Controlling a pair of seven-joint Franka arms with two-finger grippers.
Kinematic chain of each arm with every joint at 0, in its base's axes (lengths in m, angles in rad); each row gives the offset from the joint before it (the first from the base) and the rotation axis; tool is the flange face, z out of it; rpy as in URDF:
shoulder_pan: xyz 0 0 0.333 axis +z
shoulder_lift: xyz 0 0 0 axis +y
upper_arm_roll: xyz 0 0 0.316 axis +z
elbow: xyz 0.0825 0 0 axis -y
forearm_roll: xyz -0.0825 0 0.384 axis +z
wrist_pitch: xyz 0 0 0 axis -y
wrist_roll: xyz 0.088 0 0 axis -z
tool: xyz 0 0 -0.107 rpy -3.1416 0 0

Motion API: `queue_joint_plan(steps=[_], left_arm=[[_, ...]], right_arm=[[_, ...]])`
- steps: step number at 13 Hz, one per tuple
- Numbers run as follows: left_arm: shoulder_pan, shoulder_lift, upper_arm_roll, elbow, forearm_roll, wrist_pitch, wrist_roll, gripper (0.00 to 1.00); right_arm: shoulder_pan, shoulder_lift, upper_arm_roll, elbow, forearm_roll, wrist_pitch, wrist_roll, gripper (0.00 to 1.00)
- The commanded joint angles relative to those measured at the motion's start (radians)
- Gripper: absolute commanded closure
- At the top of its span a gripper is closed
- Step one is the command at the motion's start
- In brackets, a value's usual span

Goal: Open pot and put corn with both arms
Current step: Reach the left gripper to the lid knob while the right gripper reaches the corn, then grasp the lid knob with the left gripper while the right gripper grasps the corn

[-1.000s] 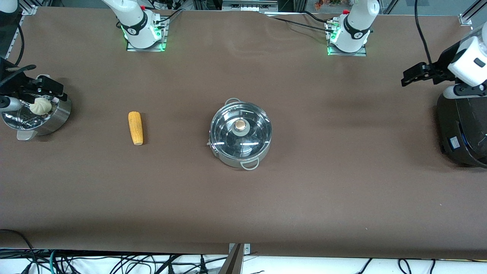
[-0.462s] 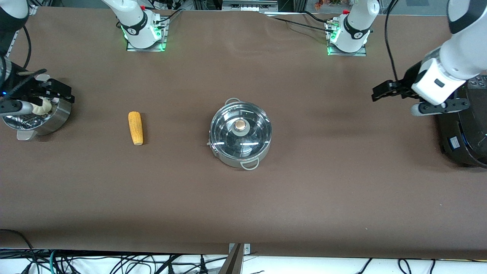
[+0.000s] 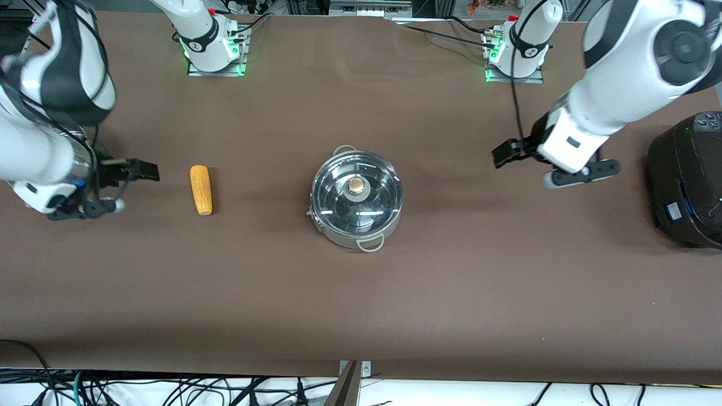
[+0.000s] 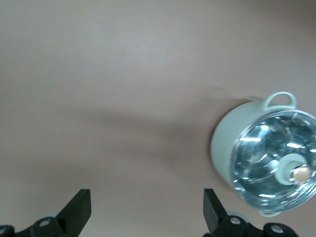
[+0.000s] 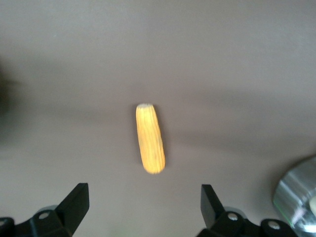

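The right arm comes down from its base and bends low over the table (image 3: 428, 293) at its own end, its wrist tilted so the right gripper (image 3: 148, 170) points toward the corn (image 3: 201, 189); the fingers stand wide apart and hold nothing, which the right wrist view confirms, both black fingertips (image 5: 76, 200) flanking bare brown cloth. The corn lies flat just ahead of that gripper, untouched, between it and the pot (image 3: 356, 199). The left arm reaches in from its base with its forearm sloping downward, and the left gripper (image 3: 505, 155) hangs over bare table toward the left arm's end, aimed at the pot; its fingers are also spread wide and empty, as the left wrist view shows. The pot stands well ahead of that gripper at mid-table, its glass lid (image 3: 357, 193) shut in place with the brass knob (image 3: 356, 184) on top. The front view alone shows the black cooker (image 3: 685, 180) at the left arm's end of the table, close to the left arm's wrist. The right wrist view catches only part of another, open steel pot at its edge, while the left wrist view shows most of the lidded pot, loop handle (image 4: 282, 99) and knob included, but no corn.
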Motion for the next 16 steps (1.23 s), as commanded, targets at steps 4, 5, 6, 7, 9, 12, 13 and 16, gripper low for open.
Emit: queue_joint_plan(steps=[4, 5, 6, 7, 9, 12, 13, 16], left_arm=[[-0.215, 0.209, 0.014, 0.172, 0.047, 0.061, -0.214, 0.00], [-0.258, 0.252, 0.023, 0.205, 0.050, 0.061, -0.245, 0.00], [-0.300, 0.290, 0.038, 0.235, 0.050, 0.064, -0.283, 0.00], [-0.364, 0.338, 0.070, 0.275, 0.051, 0.069, -0.324, 0.00], [-0.506, 0.448, 0.164, 0.405, 0.067, 0.065, -0.450, 0.00], [-0.588, 0.531, 0.187, 0.470, 0.079, 0.069, -0.498, 0.00], [-0.614, 0.560, 0.201, 0.498, 0.079, 0.068, -0.509, 0.00], [-0.662, 0.636, 0.234, 0.576, 0.079, 0.071, -0.558, 0.00]], right_arm=[[0.018, 0.098, -0.001, -0.167, -0.003, 0.226, 0.012, 0.00], [0.020, 0.098, -0.001, -0.202, -0.003, 0.252, 0.012, 0.00], [0.020, 0.098, -0.001, -0.230, -0.003, 0.263, 0.014, 0.00], [0.020, 0.100, -0.001, -0.261, -0.001, 0.266, 0.014, 0.00], [0.020, 0.089, -0.001, -0.343, -0.001, 0.297, 0.024, 0.00], [0.018, 0.060, -0.001, -0.507, -0.001, 0.473, 0.026, 0.00], [0.020, 0.054, -0.001, -0.558, -0.001, 0.542, 0.026, 0.00], [0.020, 0.054, -0.002, -0.601, -0.004, 0.605, 0.023, 0.11]])
